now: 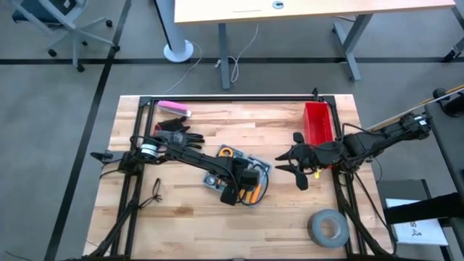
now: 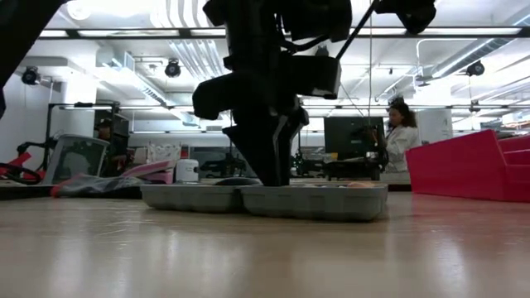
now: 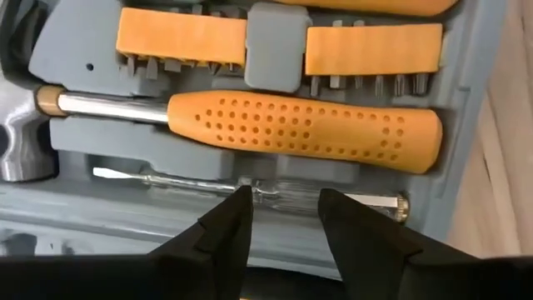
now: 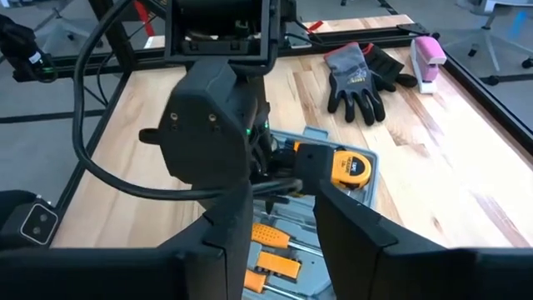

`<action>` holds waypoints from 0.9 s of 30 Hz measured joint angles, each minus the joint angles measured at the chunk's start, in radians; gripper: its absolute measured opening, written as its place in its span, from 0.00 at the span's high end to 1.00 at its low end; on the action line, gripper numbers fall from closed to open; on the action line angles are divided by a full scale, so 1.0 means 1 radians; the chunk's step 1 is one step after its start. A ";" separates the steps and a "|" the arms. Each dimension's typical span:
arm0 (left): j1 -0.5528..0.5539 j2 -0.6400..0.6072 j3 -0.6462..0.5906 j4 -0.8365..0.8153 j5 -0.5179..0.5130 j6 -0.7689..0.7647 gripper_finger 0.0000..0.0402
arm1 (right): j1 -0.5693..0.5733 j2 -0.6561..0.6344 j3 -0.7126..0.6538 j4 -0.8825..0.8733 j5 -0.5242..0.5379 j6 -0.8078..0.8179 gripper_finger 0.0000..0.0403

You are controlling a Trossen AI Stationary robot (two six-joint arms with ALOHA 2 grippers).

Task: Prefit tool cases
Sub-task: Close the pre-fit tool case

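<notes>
We see the tool case [image 1: 235, 176] lying open and flat near the middle of the table [image 1: 217, 123], between the two arms. The left gripper [image 3: 285, 208] hangs low over its tray, fingers slightly apart and straddling a clear-handled screwdriver [image 3: 250, 185] seated in a slot. They hold nothing that we can make out; whether the pads touch the shaft we cannot tell.

The main risk, in our judgement, is a poor grip. The screwdriver sits deep in its moulded slot, so the fingertips may close on the tray ridges instead, or pinch the shaft off-centre and tip it out skewed. A hard downward press could also shove the light case across the wood. The orange-handled hammer [image 3: 304, 129] lies just beside the screwdriver, parallel to it, and a wide finger could catch its grip. The tape measure [image 4: 350, 167] sits in the far half of the case.

The right gripper [image 1: 297, 165] waits just beside the case, near the red bin [image 1: 317, 122], fingers spread and empty.

From above, the case's long axis runs diagonally, from upper left toward lower right of the table, with the hinge line across the middle. From table height, the two halves lie level, side by side. Black gloves [image 4: 362, 75] and a pink stapler [image 4: 426, 57] lie well apart from it.
</notes>
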 joint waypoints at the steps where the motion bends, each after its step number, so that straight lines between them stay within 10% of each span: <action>1: 0.000 -0.007 0.003 -0.004 -0.002 -0.011 0.62 | 0.000 0.000 0.000 -0.001 0.000 0.000 0.72; 27: 0.043 -0.075 0.017 -0.174 0.004 -0.719 0.68 | 0.097 0.000 -0.109 0.006 0.000 0.103 0.74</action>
